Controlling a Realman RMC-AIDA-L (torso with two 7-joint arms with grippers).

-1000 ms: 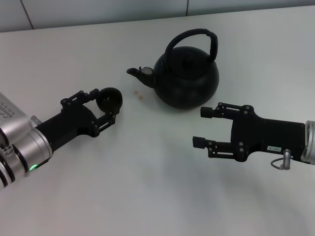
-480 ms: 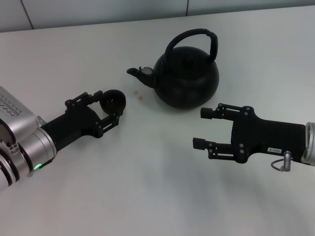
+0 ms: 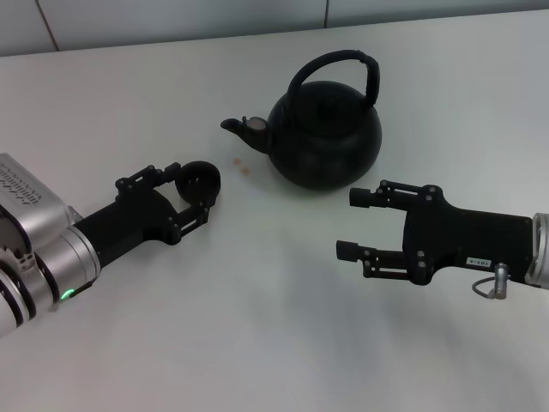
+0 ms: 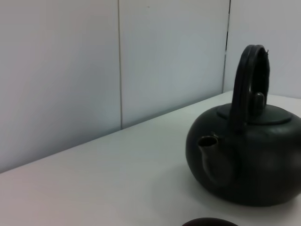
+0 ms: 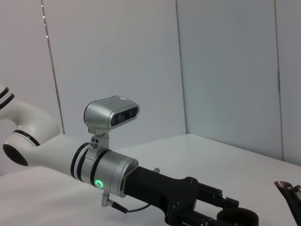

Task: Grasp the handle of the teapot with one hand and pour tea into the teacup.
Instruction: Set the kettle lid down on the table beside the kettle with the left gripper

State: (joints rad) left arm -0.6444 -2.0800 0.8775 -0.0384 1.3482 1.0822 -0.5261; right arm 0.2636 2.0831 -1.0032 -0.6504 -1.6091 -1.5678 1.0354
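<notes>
Teapot (image 3: 324,133): standing on the white table (image 3: 257,343), spout toward 9 o'clock; handle (image 3: 339,69) ungrasped.
Teacup (image 3: 197,178): at 8 o'clock from the teapot, clasped between the left gripper (image 3: 190,190) fingers.
Right gripper (image 3: 360,223): spread wide and empty, near the teapot at 5 o'clock.
Progress: early; handle grasp and pour not yet done.
</notes>
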